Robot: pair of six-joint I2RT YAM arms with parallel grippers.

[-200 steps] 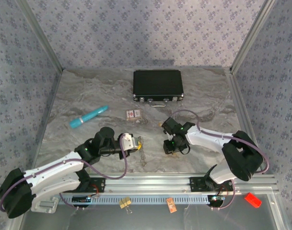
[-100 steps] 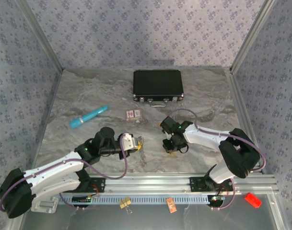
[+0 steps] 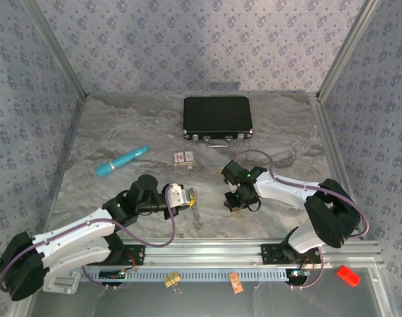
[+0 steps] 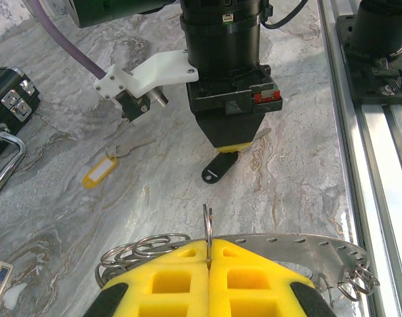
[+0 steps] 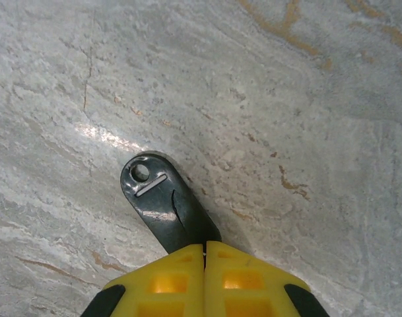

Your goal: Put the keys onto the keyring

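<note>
My left gripper (image 4: 208,243) is shut on a thin silvery keyring (image 4: 207,223), which stands on edge between the yellow pads. Beside the pads lie several more rings (image 4: 138,249) and a perforated metal strip (image 4: 300,246). My right gripper (image 5: 204,246) is shut on a key with a black plastic head (image 5: 162,198); the head sticks out forward just above the marble, and its blade sticks out behind the pads. The left wrist view shows that gripper (image 4: 230,144) pointing down with the black head (image 4: 220,169) below it. A second key (image 4: 131,146) with a yellow tag (image 4: 98,173) lies to the left.
A black case (image 3: 217,117) sits at the back of the marble table (image 3: 286,139). A red-and-white card box (image 3: 183,157) and a teal tube (image 3: 121,160) lie left of centre. The metal rail (image 3: 253,247) runs along the near edge. Both grippers (image 3: 191,197) (image 3: 236,205) work close together.
My right gripper's jaws have closed on the black-headed key. The left arm has held still with the keyring.
</note>
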